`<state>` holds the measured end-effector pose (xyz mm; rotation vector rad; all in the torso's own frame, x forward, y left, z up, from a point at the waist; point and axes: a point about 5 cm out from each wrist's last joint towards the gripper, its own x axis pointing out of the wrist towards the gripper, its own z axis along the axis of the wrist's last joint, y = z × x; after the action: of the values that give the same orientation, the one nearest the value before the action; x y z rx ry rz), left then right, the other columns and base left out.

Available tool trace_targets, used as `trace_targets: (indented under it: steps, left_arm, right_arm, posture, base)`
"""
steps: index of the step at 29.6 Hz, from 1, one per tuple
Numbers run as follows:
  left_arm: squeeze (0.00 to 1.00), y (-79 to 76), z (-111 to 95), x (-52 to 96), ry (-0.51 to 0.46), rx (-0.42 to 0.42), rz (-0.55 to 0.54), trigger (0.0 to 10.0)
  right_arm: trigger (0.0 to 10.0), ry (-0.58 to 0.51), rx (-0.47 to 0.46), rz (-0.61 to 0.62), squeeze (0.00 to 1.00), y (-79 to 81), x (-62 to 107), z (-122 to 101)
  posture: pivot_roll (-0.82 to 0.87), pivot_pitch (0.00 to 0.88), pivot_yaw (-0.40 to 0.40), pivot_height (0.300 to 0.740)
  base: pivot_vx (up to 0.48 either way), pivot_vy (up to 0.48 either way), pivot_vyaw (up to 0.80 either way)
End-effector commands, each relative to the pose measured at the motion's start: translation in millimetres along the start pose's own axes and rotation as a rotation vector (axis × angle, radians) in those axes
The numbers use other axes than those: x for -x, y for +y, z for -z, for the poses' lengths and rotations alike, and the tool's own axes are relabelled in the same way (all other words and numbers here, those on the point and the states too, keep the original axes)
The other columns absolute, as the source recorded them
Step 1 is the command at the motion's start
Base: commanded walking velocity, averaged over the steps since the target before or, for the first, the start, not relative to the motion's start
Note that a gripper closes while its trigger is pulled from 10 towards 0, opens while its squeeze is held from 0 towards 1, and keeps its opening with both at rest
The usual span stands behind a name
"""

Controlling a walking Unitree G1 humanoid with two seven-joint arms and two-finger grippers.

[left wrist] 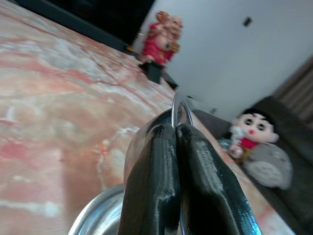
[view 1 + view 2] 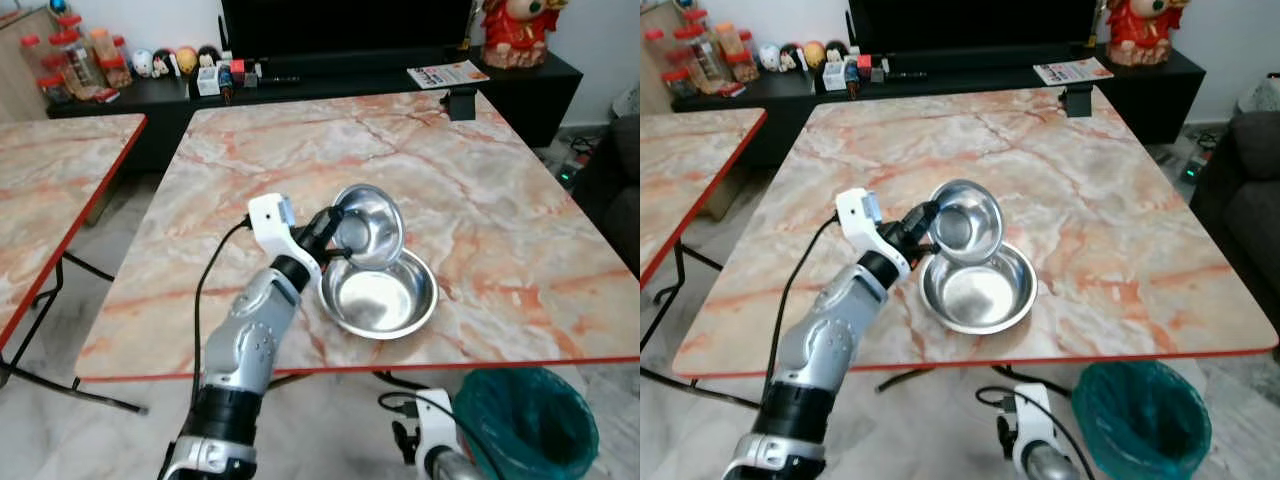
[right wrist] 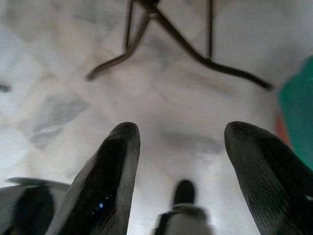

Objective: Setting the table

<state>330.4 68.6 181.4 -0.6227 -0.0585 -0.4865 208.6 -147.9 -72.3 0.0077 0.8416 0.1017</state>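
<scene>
Barely begun: left tool (image 2: 335, 232) pinching small bowl (image 2: 368, 225) rim, tilted over big bowl (image 2: 380, 296) near bench (image 2: 500, 220) front edge; right tool (image 3: 181, 161) wide, idle.

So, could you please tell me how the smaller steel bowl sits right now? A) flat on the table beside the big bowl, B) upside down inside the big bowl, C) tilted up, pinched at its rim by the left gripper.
C: the left gripper pinches the rim of the smaller bowl, tilted over the big bowl.

You see a marble-patterned table (image 2: 480, 220) with red edging, a second like it (image 2: 50, 190) at left, a black TV bench (image 2: 330, 85) behind, pale marble floor (image 2: 60, 430), and a green bin (image 2: 528, 420).
</scene>
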Motion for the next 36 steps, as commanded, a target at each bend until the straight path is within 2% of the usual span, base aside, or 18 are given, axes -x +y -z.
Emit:
trace_targets:
  steps: [1,11,13,23,30,36]
  left_arm:
    - [0.00,-4.3,0.3,-0.2,-0.006,-0.002,0.012,10.0]
    - [0.00,-4.3,1.8,1.9,0.005,-0.003,0.023,10.0]
    - [0.00,-5.3,9.8,7.3,0.064,0.016,0.058,10.0]
    - [0.00,-9.0,23.2,7.2,0.148,0.086,0.076,10.0]
    - [0.00,-16.5,31.1,6.5,0.219,0.094,0.114,10.0]
    - [0.00,-32.3,40.2,-2.0,0.250,0.138,0.142,10.0]
  right_arm:
    - [10.0,0.012,-0.002,0.002,0.00,-0.6,0.5,2.7]
    - [10.0,0.013,-0.003,0.002,0.00,-0.6,0.5,2.7]
    - [10.0,0.015,-0.004,0.001,0.00,-0.3,0.6,3.3]
    - [10.0,0.017,-0.004,0.000,0.00,-0.1,0.7,3.8]
    - [10.0,0.020,0.000,-0.004,0.00,0.3,0.7,4.4]
    - [10.0,0.020,-0.005,-0.004,0.00,0.8,0.6,4.2]
  posture:
    - [0.00,0.024,0.082,0.740]
    - [0.00,0.025,0.081,0.740]
    - [0.00,0.026,0.081,0.740]
    - [0.00,0.026,0.083,0.740]
    - [0.01,0.026,0.081,0.740]
    - [0.00,0.026,0.085,0.740]
  base:
    - [0.000,0.000,0.00]
    - [0.000,0.000,0.00]
    - [0.000,0.000,0.00]
    - [0.000,0.000,0.00]
    - [0.000,0.000,0.00]
    - [0.000,0.000,0.00]
